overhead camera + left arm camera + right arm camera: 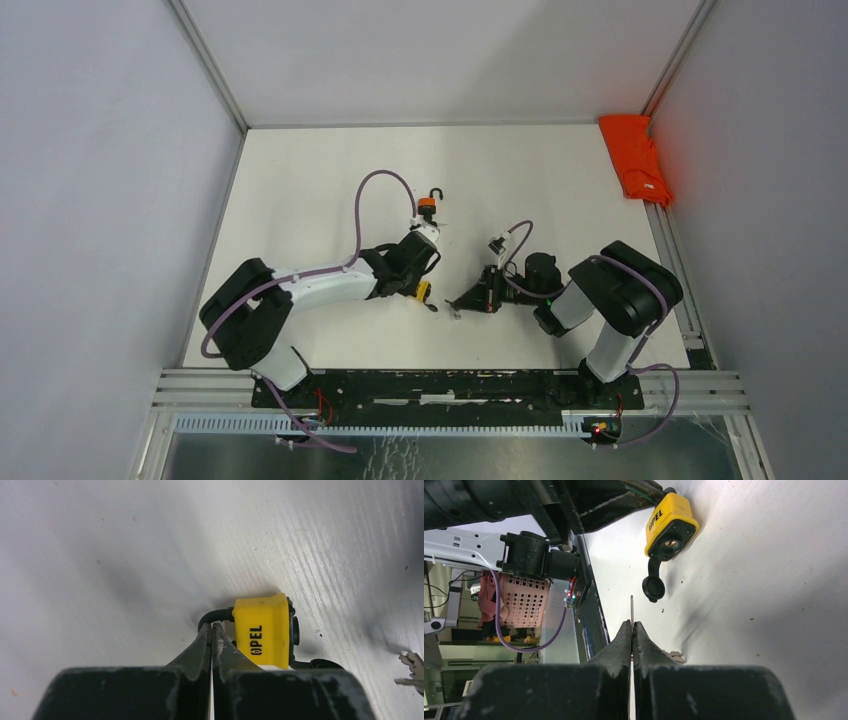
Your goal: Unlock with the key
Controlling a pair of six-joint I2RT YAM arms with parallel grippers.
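Observation:
A yellow padlock (262, 630) marked OPEL lies on the white table, small in the top view (422, 291). My left gripper (211, 626) is shut, with its tips against the black shackle (215, 615) and one finger lying over the lock body. In the right wrist view the padlock (670, 515) shows its keyhole (669, 543), with a black dust cap (653, 587) hanging open below. My right gripper (632, 624) is shut on the key (632, 607), whose thin blade sticks out edge-on toward the lock, a short gap away. It sits just right of the lock (453, 305).
An orange padlock (427, 204) with a black shackle stands beyond the left gripper. A folded orange cloth (635, 158) lies at the far right corner. More keys of the bunch (411, 666) rest on the table right of the yellow lock. Grey walls enclose the table.

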